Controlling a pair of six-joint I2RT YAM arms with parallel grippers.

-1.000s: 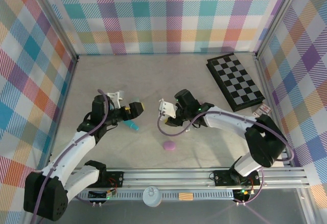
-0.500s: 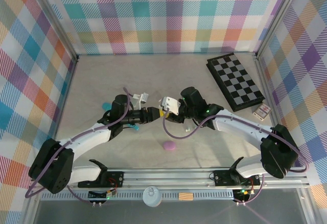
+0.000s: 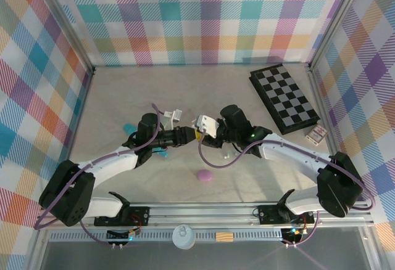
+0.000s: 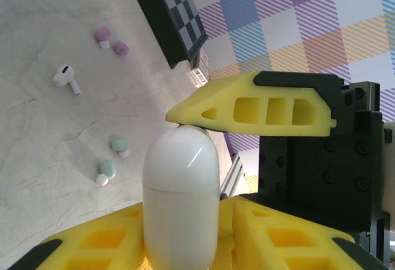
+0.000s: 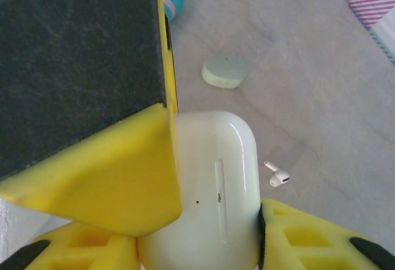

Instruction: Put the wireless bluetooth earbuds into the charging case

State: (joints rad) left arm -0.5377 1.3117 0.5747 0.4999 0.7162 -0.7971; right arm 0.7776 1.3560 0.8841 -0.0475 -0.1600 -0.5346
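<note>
My left claw (image 4: pixel 180 224) and right claw (image 5: pixel 197 236) both pinch the white charging case (image 4: pixel 179 177) at mid-table. The earbuds lie loose on the table (image 4: pixel 37 159): white earbud (image 4: pixel 66 79), mint pair (image 4: pixel 119 143), purple pair (image 4: pixel 102 34).

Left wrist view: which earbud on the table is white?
The white earbud, lying alone at the far left, with a long stem; the purple pair lies above it, the mint pair below.

The charging case (image 4: pixel 180 202) is white, pebble-shaped and closed, and is held clear of the table. In the left wrist view, two mint earbuds (image 4: pixel 119 143) lie near it at 10 o'clock. One white earbud (image 4: pixel 65 77) lies farther out, and two purple earbuds (image 4: pixel 102 34) lie farthest at 11 o'clock.
</note>
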